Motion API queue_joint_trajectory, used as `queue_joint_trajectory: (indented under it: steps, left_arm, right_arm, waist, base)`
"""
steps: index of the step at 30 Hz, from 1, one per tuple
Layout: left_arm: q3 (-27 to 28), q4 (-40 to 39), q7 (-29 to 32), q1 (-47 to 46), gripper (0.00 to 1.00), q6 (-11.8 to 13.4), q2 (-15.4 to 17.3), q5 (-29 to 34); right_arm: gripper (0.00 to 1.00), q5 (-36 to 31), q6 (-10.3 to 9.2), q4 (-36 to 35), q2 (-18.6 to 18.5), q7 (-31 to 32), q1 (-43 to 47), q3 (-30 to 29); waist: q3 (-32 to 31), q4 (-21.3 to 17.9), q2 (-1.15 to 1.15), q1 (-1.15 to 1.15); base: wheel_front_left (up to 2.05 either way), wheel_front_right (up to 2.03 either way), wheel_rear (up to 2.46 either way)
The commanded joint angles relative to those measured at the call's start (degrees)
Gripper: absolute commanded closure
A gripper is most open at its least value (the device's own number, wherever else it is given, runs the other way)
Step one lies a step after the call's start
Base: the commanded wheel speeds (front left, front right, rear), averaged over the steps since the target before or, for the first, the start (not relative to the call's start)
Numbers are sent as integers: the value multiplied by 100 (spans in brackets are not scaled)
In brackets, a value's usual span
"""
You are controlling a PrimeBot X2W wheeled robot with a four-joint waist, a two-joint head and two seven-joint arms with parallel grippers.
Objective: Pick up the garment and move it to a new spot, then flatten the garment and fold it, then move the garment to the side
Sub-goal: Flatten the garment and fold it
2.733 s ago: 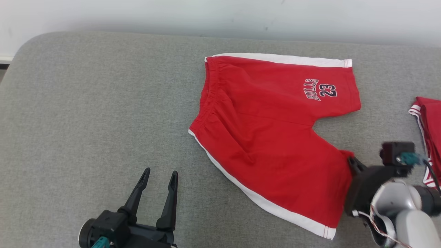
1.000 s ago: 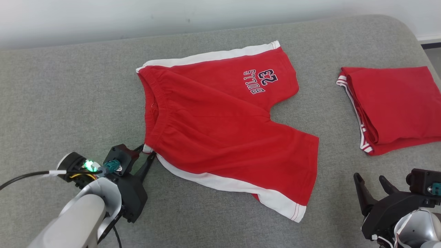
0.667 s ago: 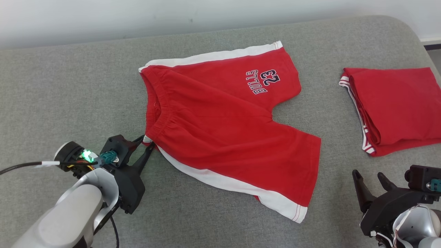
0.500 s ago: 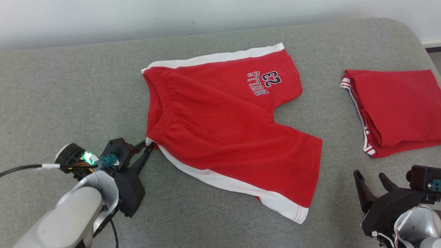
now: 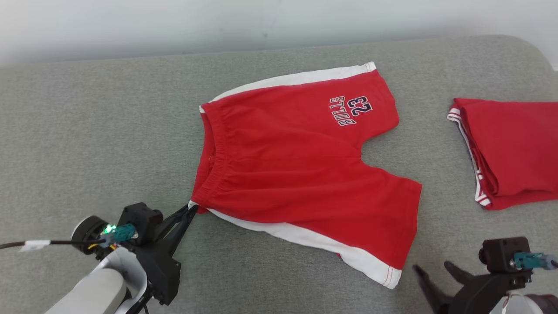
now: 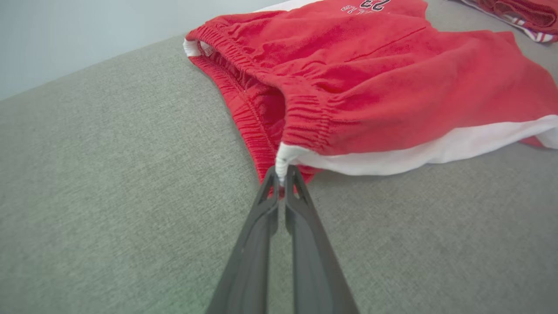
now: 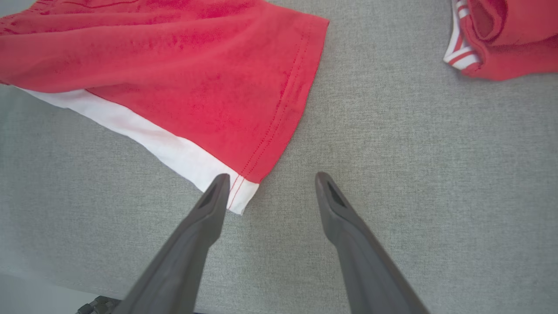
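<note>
The garment is a pair of red shorts with white side stripes and "BULLS 23" print, lying spread on the grey padded surface. My left gripper is shut on the near white corner of its waistband. In the left wrist view the fingertips pinch that corner of the shorts. At the lower right my right gripper stands open just off the near leg's hem. In the right wrist view that gripper has its left finger beside the hem corner of the shorts.
A second red garment with striped trim lies folded at the right, also seen as the folded garment in the right wrist view. A pale wall runs behind the surface. Bare grey padding spreads to the left.
My left gripper has closed on the waistband corner, and that corner is drawn out toward it. The head camera has shifted. My right gripper has opened and sits lower in view.
</note>
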Motion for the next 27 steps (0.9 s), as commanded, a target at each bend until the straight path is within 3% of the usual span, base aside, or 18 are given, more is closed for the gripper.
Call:
queue_joint_trajectory:
  steps: [1,5,14,20,21,22,24,27]
  left_arm:
    - [70,-160,-43,159,100,89,88,-131]
    - [134,-402,8,318,100,191,222,-221]
    - [275,-550,26,132,100,179,274,-434]
    - [270,-617,40,88,100,189,325,-414]
    - [275,-630,39,92,100,203,337,-418]
    - [282,-644,32,97,100,217,346,-427]
    - [292,-670,29,109,100,229,363,-446]
    - [295,-700,33,123,100,252,373,-451]
  right_arm:
    - [0,-32,5,-214,-42,243,166,37]
    - [0,-126,5,-363,22,453,300,-77]
    - [0,-205,5,566,168,592,21,471]
    - [1,-535,5,844,193,301,-160,644]
    - [23,-568,5,895,196,251,-189,670]
    - [33,-557,5,939,198,211,-222,702]
    - [49,-455,5,998,198,154,-305,707]
    - [61,-401,5,1086,194,132,-368,750]
  waist:
    - [5,72,0,1]
    - [37,131,0,1]
    - [130,200,0,1]
    - [208,166,0,1]
    - [222,154,0,1]
    - [235,140,0,1]
    - [261,115,0,1]
    - [283,96,0,1]
  base:
    - [0,0,0]
    - [0,0,0]
    - [0,0,0]
    - [0,0,0]
    - [0,0,0]
    - [0,0,0]
    - [0,0,0]
    - [0,0,0]
